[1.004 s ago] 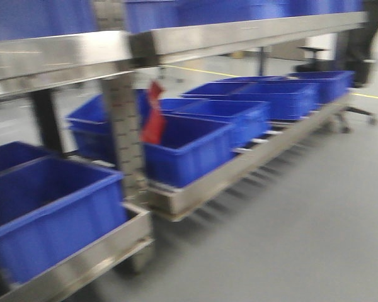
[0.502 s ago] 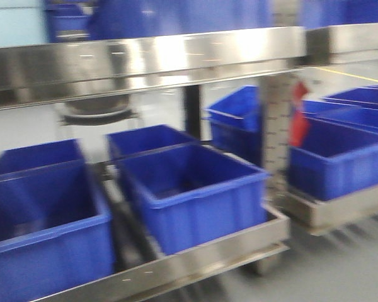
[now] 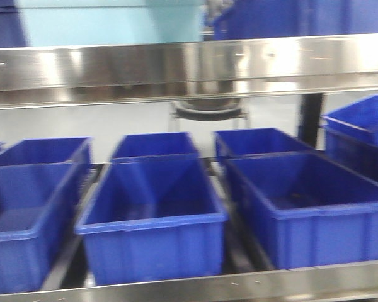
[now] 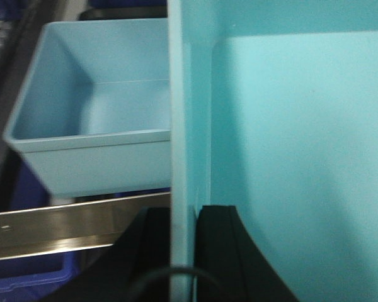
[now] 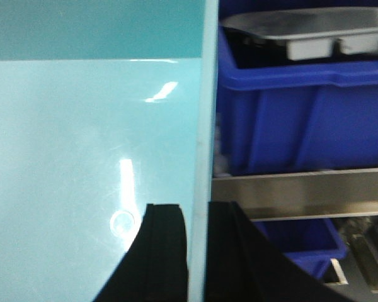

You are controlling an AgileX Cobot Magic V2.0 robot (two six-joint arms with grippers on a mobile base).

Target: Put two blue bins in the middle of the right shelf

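1. The left gripper (image 4: 184, 217) is clamped on the left wall of a pale blue bin (image 4: 290, 157), with one finger inside the wall and one outside. The right gripper (image 5: 198, 214) pinches the opposite wall the same way. Holding both sides shares the load and keeps the bin level while it is carried.
2. The bin hangs in front of the shelf (image 3: 189, 66), above its steel front edge, and is not yet set down.
3. A second pale bin (image 4: 94, 119) stands on the shelf just behind that front edge, to the left of the held one. I judge the carried bin belongs beside it.
4. The held bin's mouth faces up. Its gripped walls run away from the robot, toward the shelf. The long axis seems to lie across, from gripper to gripper, though these views are too close to be sure.
5. Just right of the held bin stands a dark blue bin (image 5: 290, 119) carrying a metal tray (image 5: 302, 28), so that side needs clearance.
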